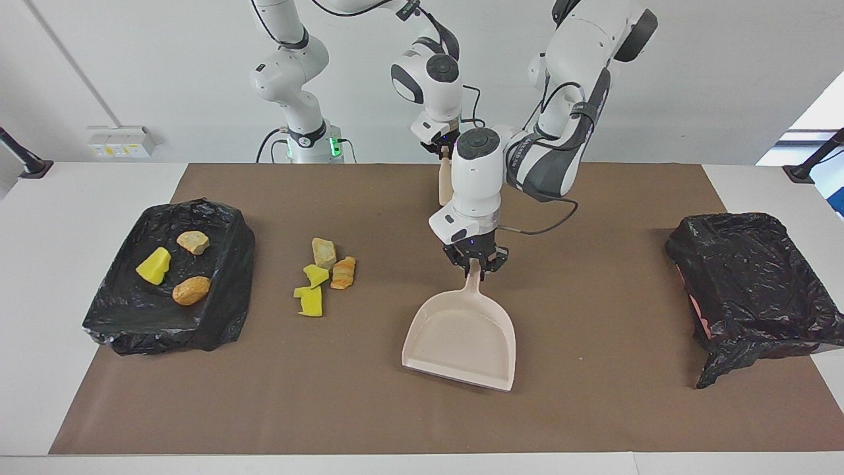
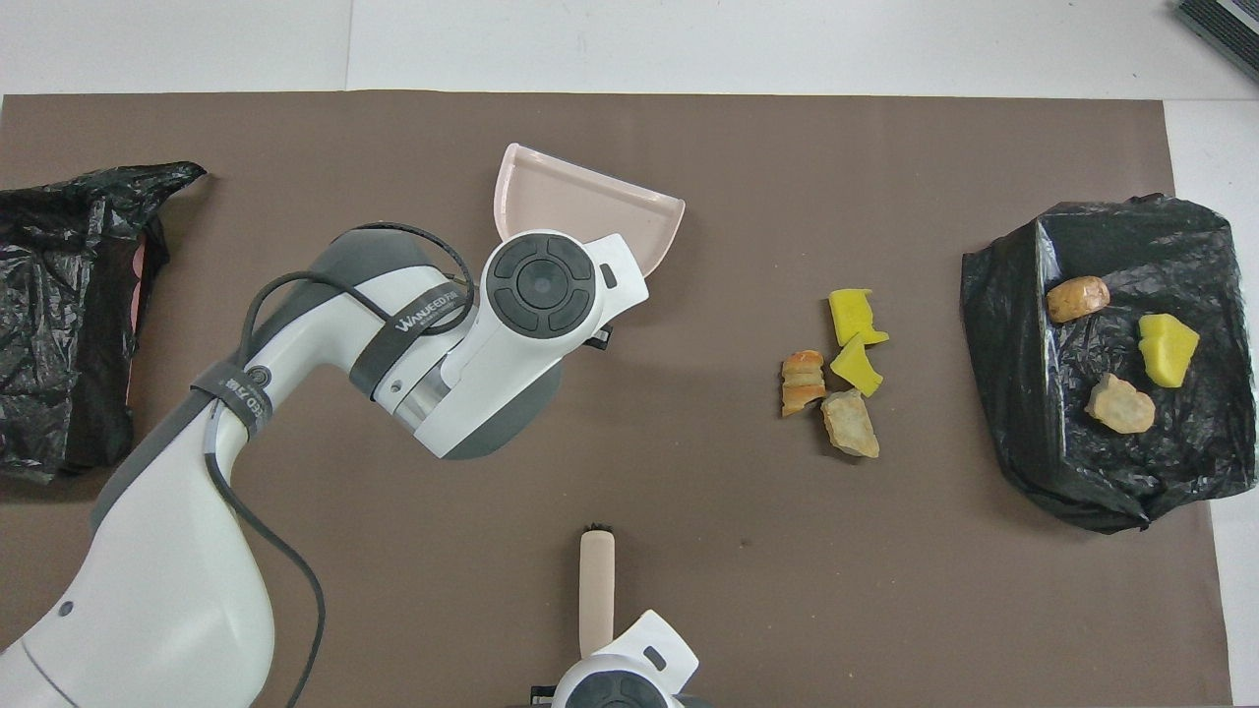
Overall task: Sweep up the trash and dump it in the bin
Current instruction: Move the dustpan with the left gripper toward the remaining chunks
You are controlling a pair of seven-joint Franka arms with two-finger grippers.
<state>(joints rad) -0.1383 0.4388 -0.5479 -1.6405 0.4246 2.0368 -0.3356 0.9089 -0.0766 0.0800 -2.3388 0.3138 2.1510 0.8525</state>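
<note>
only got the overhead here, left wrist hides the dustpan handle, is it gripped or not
Observer: Yes, the left gripper is shut on the handle of the dustpan.
Operator: anything in the pan under the arm
Observer: No, the facing view shows the whole tray and it is empty.
Operator: and the right gripper
Observer: The right gripper is shut on the brush, which sticks out from it over the mat.

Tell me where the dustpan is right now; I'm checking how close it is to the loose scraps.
The dustpan sits mid-mat, its handle held by the left gripper, apart from the loose scraps, which lie toward the right arm's end.
</note>
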